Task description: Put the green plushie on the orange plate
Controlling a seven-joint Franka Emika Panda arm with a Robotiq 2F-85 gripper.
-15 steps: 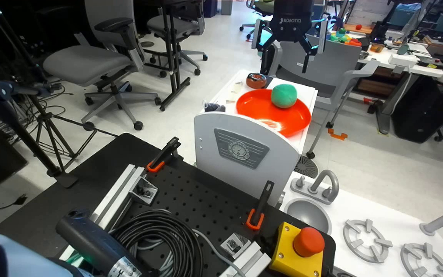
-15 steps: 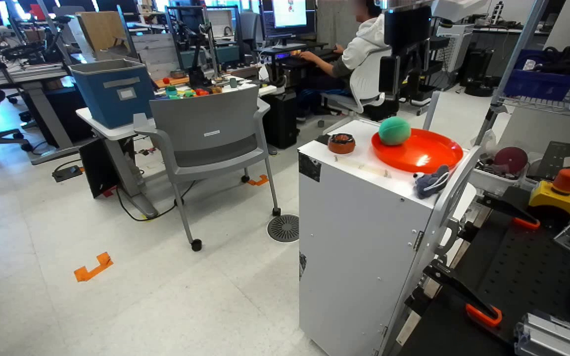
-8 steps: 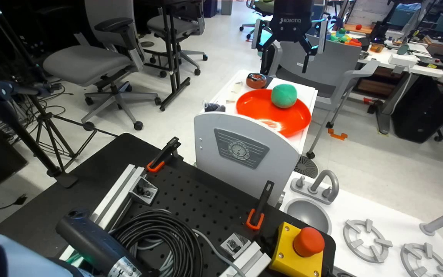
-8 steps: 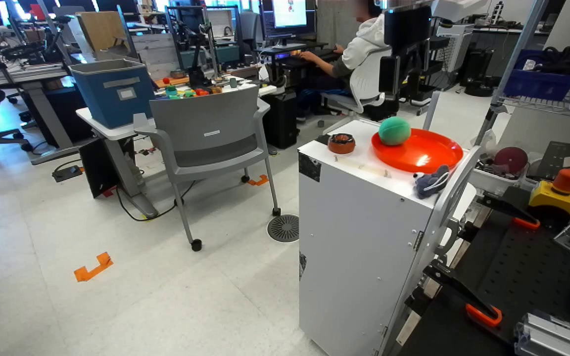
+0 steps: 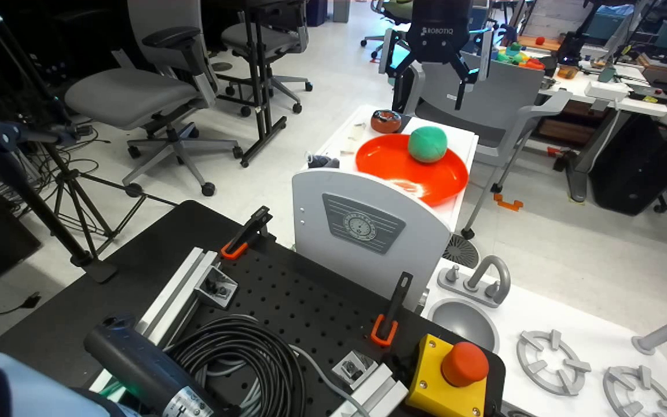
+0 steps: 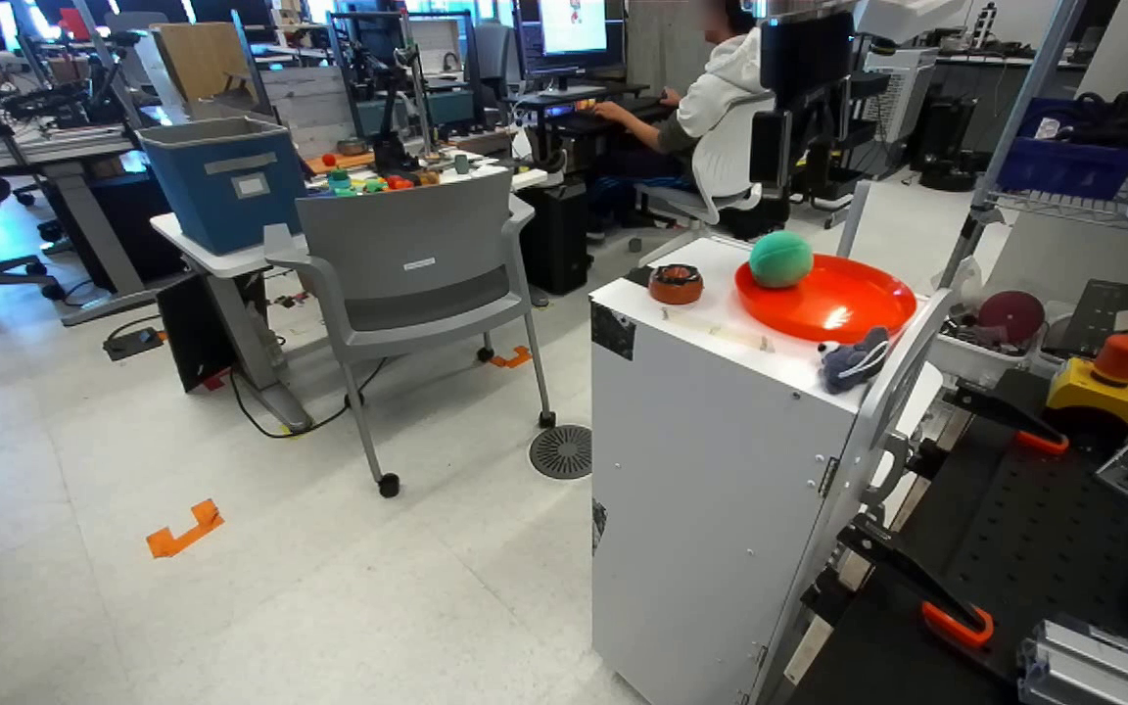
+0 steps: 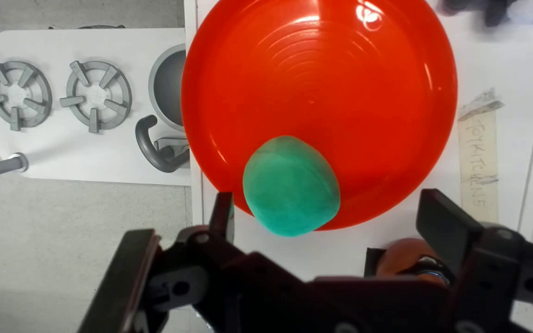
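Wrist view: the green plushie (image 7: 291, 187) is supported by the orange plate (image 7: 354, 106); the gripper (image 7: 327, 201) is spread wide.

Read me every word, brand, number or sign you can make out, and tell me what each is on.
"ROBOTIQ": on the claw, in an exterior view.
"TOYKITCHEN", then a 5 or S, I can't tell which: handwritten on the tape strip, wrist view.
Too small or blurred to read: the dial badge, bin label, chair label, cylinder label.
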